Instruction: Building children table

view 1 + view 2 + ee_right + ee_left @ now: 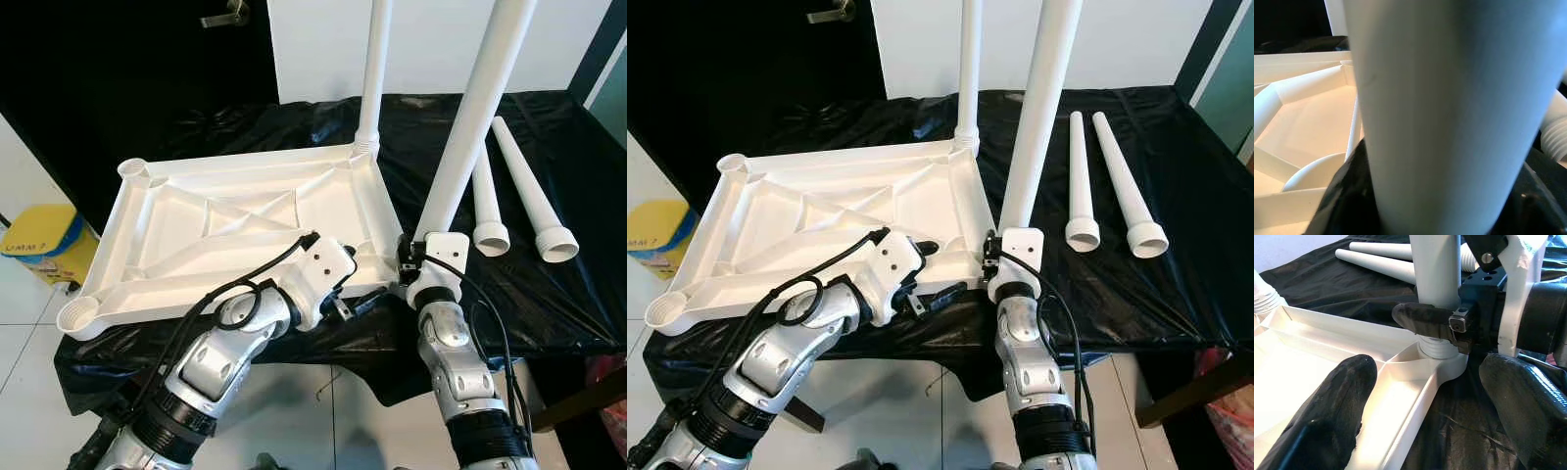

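The white table top [176, 245] lies upside down on a black-covered table. One white leg [374, 69] stands screwed into its far right corner. My right gripper [409, 258] is shut on a second white leg [470, 127], upright, with its threaded end at the near right corner socket [1442, 360]. That leg [1449, 98] looms close in the right wrist view. My left gripper [358, 279] is open just left of that corner. One of its fingers [1337, 401] rests inside the table top's rim and the other is outside.
Two loose white legs [487, 196] [534, 196] lie on the black cover at the right. A yellow container [44, 240] stands on the floor at the left. Behind is a black door with a handle [227, 14]. The table's front edge is just before my arms.
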